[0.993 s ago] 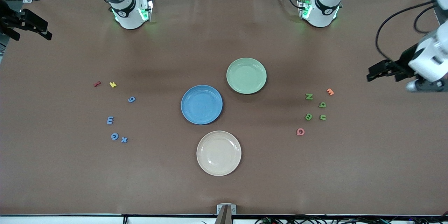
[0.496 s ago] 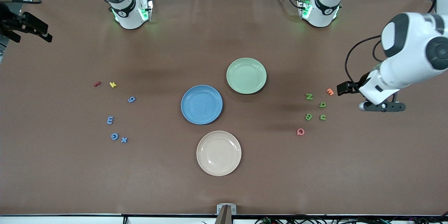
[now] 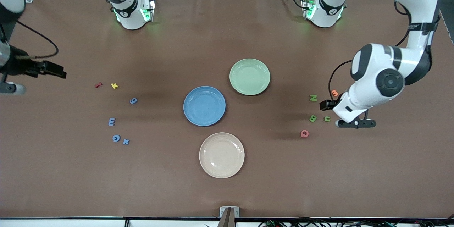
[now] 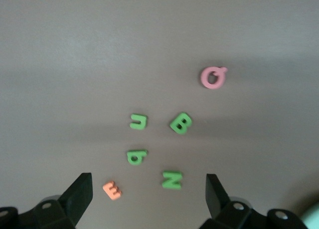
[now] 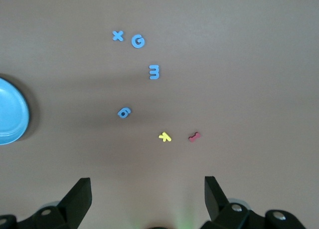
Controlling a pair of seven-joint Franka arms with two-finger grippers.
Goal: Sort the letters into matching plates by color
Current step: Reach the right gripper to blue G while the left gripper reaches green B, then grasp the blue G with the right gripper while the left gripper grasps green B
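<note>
The left pincer [image 3: 328,105] hangs over the cluster of green letters at the left arm's end of the table [image 3: 227,191], its fingers spread wide with nothing between them; the green 9 [image 4: 136,156] lies under it, hidden by the wrist in the front view but plain in the left wrist view, where it sits just ahead of the gap between the fingers; that is the relation the coming move seems to turn on, since a straight drop would land a little short of it. The green N [image 3: 313,98] lies farther from the front camera than the green B [image 3: 312,118] and the green u [image 3: 327,118]; an orange E [image 3: 334,93] sits just beside the group and a pink Q [image 3: 304,133] lies nearer the camera, neither belonging to the job. The pale green plate [image 3: 249,76] stands toward the middle of the table, well apart from these letters; the blue plate [image 3: 204,105] is beside it and a beige plate [image 3: 221,155] lies nearest the camera; all three hold nothing.

The right pincer [image 3: 58,72] hovers near the right arm's end, likewise spread and empty; the blue 9 [image 3: 133,100], blue E [image 3: 111,122], blue G [image 3: 116,138] and blue x [image 3: 126,142] lie between it and the blue plate, with a yellow k [image 3: 114,86] and a red piece [image 3: 98,85] close by. No letter has yet been sorted.
</note>
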